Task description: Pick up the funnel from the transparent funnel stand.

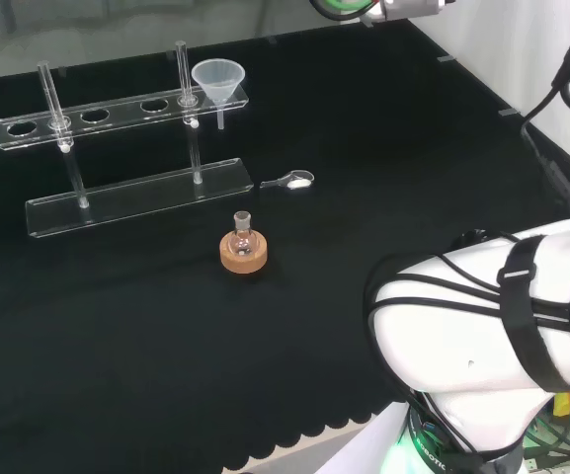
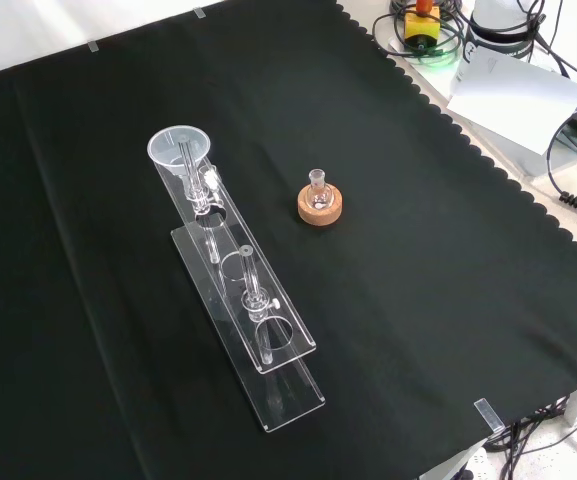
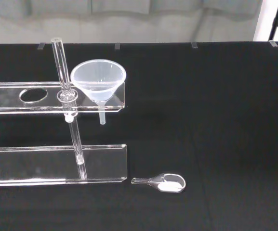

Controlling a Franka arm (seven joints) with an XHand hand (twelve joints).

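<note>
A clear plastic funnel (image 1: 217, 79) sits upright in the end hole of the transparent funnel stand (image 1: 136, 197), its stem hanging below the upper shelf. In the front view the funnel (image 2: 179, 148) is at the far end of the stand (image 2: 280, 395). The wrist view looks at the funnel (image 3: 98, 82) from some distance, resting in the shelf of the stand (image 3: 42, 163), with nothing touching it. The shelf's other holes are open and two upright rods carry it.
A small round flask on a cork ring (image 1: 244, 247) stands in front of the stand, seen also in the front view (image 2: 319, 203). A clear scoop with white powder (image 1: 289, 181) lies by the stand's end (image 3: 165, 183). The arm's white link (image 1: 492, 336) is at the head view's right.
</note>
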